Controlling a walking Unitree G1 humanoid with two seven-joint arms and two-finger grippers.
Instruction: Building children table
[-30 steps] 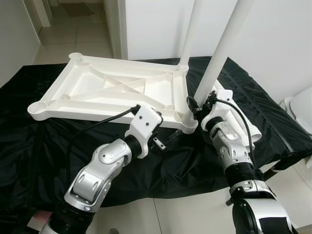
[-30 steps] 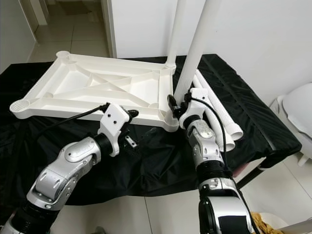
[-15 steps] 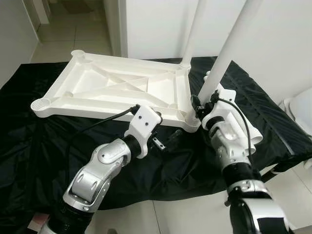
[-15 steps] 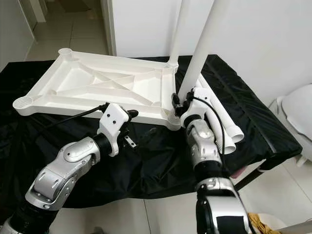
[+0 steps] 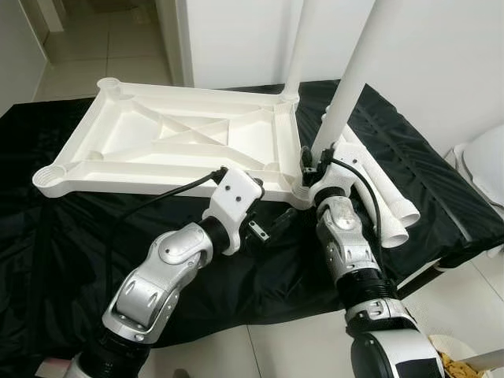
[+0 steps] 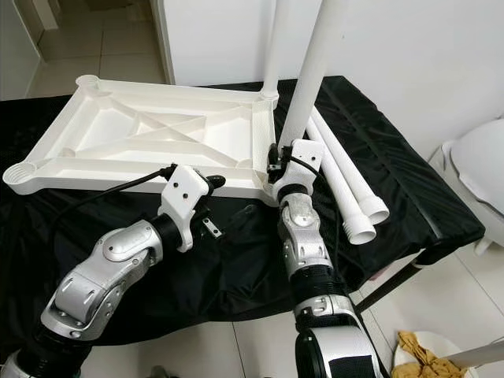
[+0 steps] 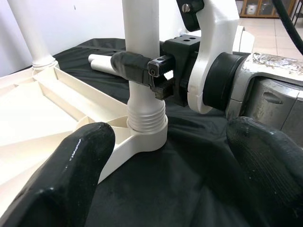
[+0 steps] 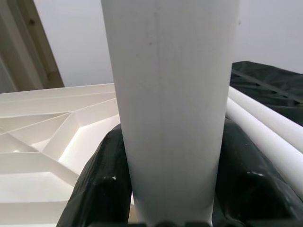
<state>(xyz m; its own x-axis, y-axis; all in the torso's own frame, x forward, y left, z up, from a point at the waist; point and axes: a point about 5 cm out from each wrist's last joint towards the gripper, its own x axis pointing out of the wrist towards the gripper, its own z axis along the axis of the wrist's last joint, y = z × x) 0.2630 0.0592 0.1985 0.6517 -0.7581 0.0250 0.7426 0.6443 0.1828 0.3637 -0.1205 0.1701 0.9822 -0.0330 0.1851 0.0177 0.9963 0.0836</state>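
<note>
White leg [image 7: 142, 56] clamped by right gripper [image 7: 142, 71] at tabletop [image 5: 157, 150] corner, left gripper [image 5: 268, 228] spread nearby

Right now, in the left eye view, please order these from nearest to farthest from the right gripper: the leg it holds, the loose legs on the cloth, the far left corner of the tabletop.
1. The upright leg, clamped in the right gripper at the tabletop's near right corner.
2. The loose legs, lying on the black cloth just to its right.
3. The far left corner of the tabletop, diagonally across.
</note>
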